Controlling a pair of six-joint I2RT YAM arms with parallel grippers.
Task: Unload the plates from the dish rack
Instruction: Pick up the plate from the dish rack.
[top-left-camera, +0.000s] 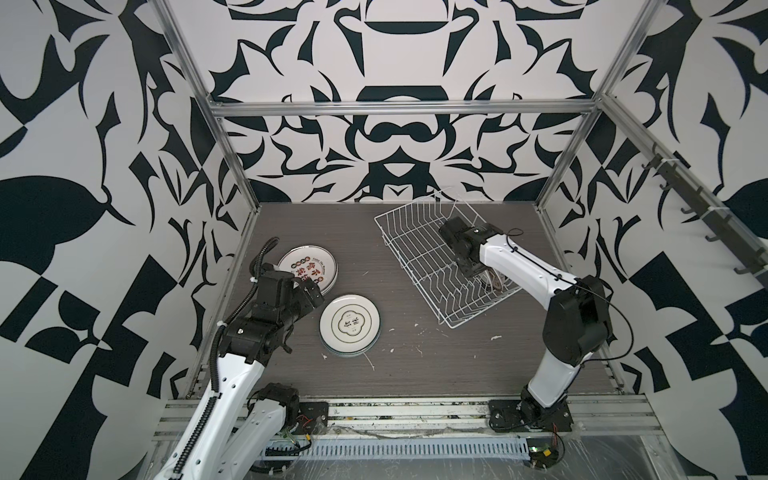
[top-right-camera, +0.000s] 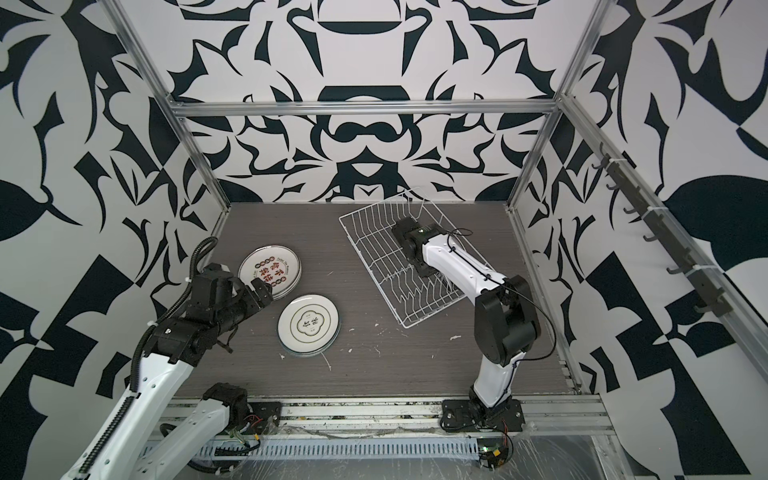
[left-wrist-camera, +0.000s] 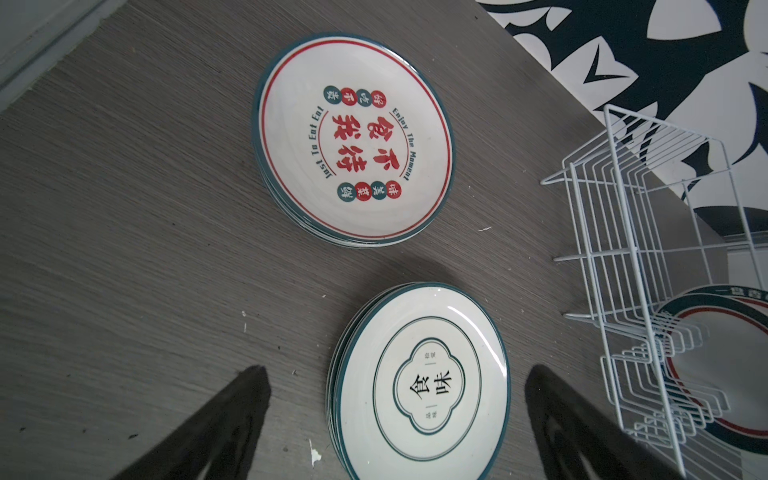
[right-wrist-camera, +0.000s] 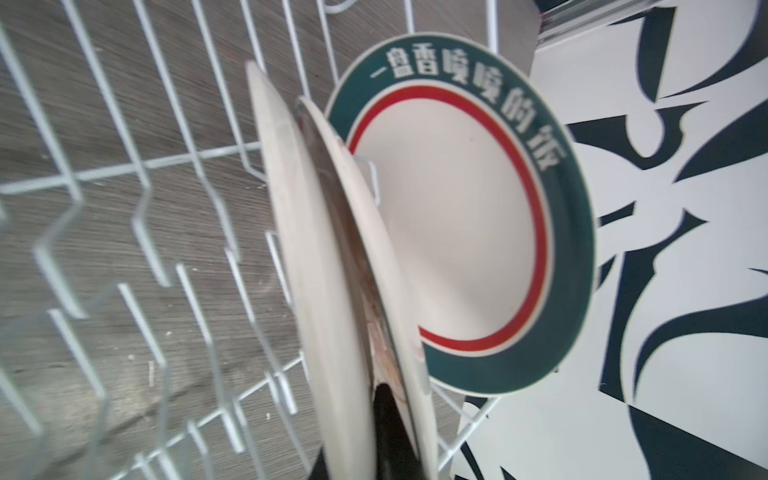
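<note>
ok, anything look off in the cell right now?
Dish rack sits skewed, diagonal to the table edges. White flecks litter the table near the front plate stack. No visible breakage.

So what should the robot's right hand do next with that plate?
Probably lift straight up. The right gripper is shut on the edge of the end plate, which stands on edge in the dish rack between slot wires, so pulling sideways would likely snag.
</note>
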